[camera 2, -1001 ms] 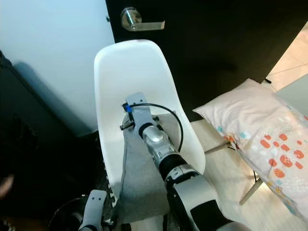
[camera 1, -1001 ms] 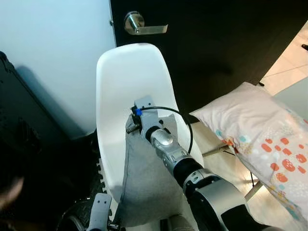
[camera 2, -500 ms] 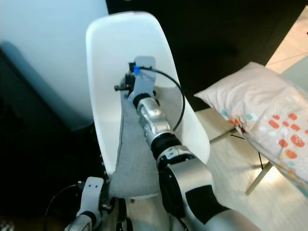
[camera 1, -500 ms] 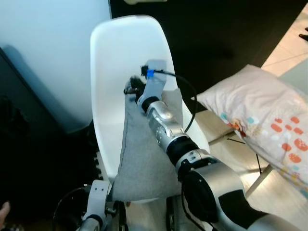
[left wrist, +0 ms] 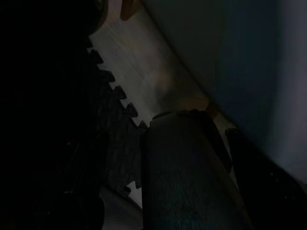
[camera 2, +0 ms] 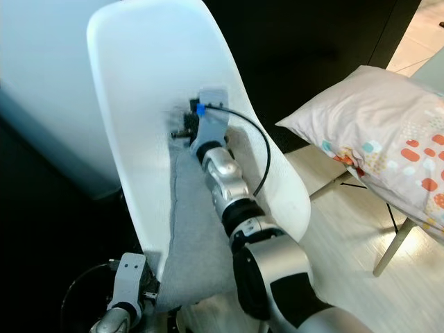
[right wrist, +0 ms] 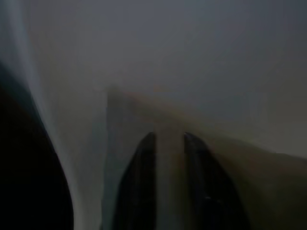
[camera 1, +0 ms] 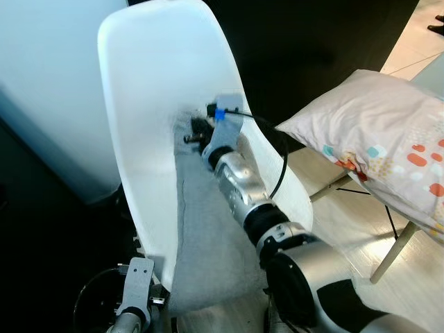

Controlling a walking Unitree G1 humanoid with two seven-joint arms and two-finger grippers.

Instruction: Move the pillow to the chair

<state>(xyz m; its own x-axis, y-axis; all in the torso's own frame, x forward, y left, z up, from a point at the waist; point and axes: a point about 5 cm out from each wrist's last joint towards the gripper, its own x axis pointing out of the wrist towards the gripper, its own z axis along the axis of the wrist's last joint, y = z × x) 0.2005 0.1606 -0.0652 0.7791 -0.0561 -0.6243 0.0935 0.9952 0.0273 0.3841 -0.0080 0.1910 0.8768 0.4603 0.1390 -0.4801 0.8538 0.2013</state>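
The right gripper (right wrist: 169, 143) has lowered the grey pillow's top edge against the chair (camera 1: 152, 90) back, so it now lies lower along the shell.

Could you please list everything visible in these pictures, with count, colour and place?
Chair: one, white, in front of the robot, backed by a pale wall and a dark door.
Grey pillow: one, grey, lying on the chair's seat and up against its back.
Patterned pillow: one, white with orange and teal marks, on a surface with slanted legs at the robot's right.
Floor mat: dark, jigsaw-edged, on the pale floor under the chair.
Right gripper: one, black fingers close together with pillow fabric between them, at the pillow's top edge against the chair back.
Left gripper: one, hanging idle low beside the chair.
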